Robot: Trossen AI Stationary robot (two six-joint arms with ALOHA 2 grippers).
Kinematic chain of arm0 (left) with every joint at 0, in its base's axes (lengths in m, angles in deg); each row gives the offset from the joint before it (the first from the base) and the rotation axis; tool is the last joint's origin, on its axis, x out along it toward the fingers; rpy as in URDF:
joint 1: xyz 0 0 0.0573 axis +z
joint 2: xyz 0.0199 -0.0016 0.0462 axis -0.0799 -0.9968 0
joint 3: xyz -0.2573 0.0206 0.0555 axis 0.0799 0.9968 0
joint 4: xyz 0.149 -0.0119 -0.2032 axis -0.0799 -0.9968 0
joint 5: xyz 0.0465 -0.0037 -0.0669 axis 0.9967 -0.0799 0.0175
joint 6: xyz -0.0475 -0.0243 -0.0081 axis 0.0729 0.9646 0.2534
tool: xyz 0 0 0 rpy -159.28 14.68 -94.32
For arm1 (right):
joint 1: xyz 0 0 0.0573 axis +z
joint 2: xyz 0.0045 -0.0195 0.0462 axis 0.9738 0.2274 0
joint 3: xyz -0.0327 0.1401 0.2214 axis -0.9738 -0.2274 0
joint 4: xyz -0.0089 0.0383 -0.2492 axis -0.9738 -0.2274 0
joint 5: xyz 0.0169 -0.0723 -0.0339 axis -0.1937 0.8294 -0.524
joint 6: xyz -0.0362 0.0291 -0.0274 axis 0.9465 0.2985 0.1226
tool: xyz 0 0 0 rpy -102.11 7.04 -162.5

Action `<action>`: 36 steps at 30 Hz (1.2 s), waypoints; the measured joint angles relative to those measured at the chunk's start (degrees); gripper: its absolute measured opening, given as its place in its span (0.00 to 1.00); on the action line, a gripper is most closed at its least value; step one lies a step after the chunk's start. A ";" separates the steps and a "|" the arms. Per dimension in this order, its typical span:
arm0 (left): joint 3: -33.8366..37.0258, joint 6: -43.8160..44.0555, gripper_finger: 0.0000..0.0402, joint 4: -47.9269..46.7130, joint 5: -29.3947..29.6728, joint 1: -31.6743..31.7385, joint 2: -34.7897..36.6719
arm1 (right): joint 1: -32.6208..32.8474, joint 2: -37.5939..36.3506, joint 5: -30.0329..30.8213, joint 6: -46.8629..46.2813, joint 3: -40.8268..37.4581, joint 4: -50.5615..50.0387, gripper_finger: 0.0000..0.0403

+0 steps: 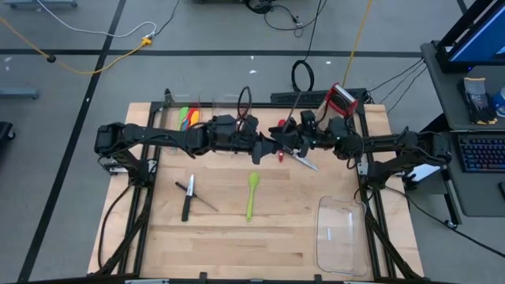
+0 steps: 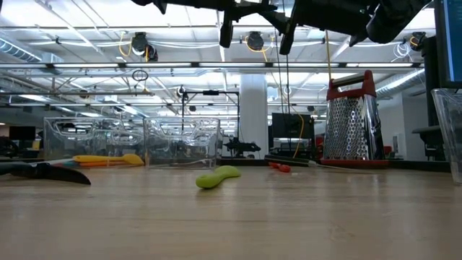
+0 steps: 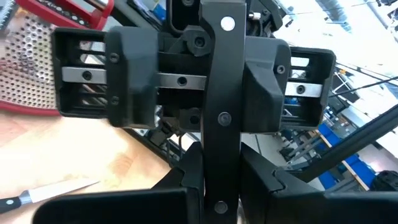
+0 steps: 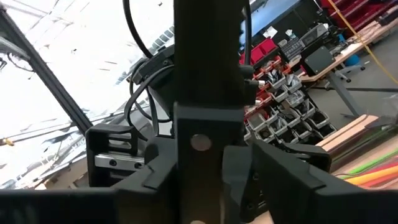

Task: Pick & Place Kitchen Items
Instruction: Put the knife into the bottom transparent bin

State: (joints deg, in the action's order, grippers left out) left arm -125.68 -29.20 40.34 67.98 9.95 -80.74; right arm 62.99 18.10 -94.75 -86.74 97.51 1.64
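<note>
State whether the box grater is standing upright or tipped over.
Upright. In the low view the box grater stands on its wide base on the table, its red handle on top.
</note>
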 joint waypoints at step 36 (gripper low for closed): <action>-0.09 -9.74 0.81 -26.28 -11.85 1.60 0.04 | 1.17 -17.90 7.64 -0.45 0.00 -39.94 0.14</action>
State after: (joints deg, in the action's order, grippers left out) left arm -125.77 -38.93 14.06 56.13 11.55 -80.69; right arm 64.16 0.20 -87.11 -87.19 97.51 -38.31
